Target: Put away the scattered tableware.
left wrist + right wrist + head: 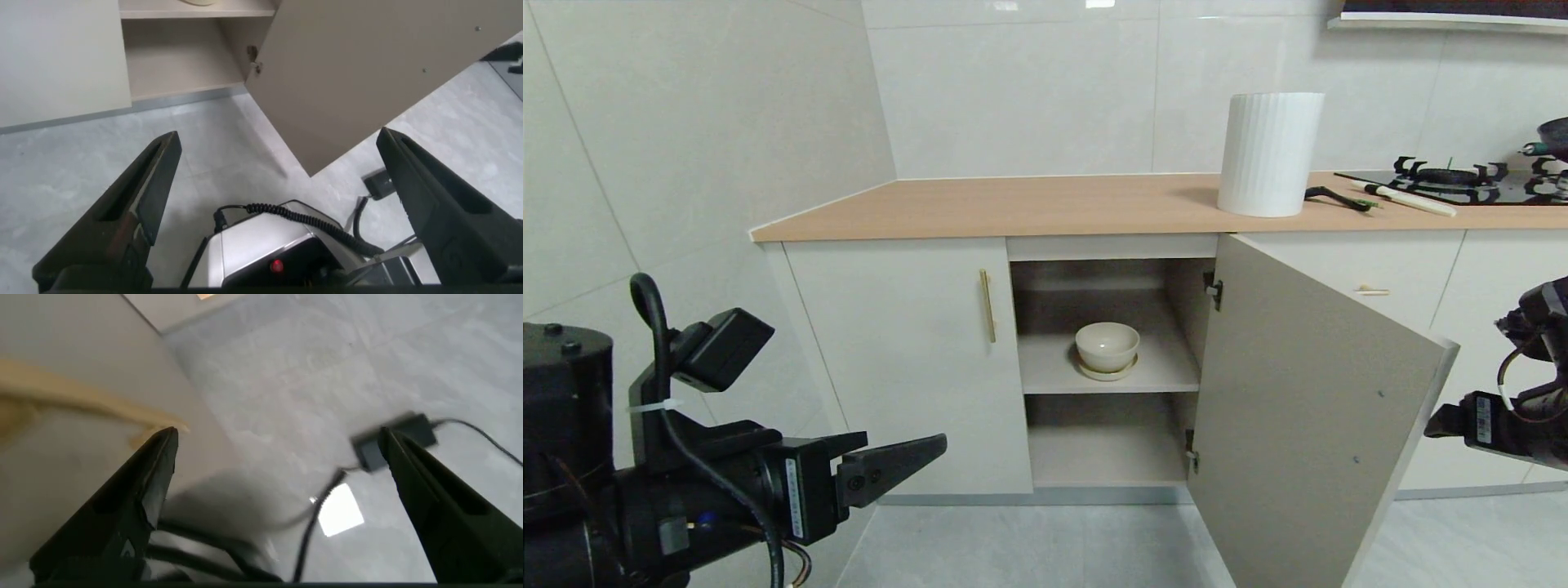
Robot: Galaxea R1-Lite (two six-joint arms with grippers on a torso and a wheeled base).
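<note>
A bowl [1107, 345] sits on a plate [1106, 373] on the upper shelf [1054, 371] of the cabinet, whose right door [1298, 408] stands open. The left end effector [278, 139] is released, fingers spread wide, low at the near left above the floor. The right end effector [278, 441] is also released, to the right of the open door. On the worktop [1013, 204] stands a white ribbed canister [1270, 153], with a knife [1409, 200] to its right.
</note>
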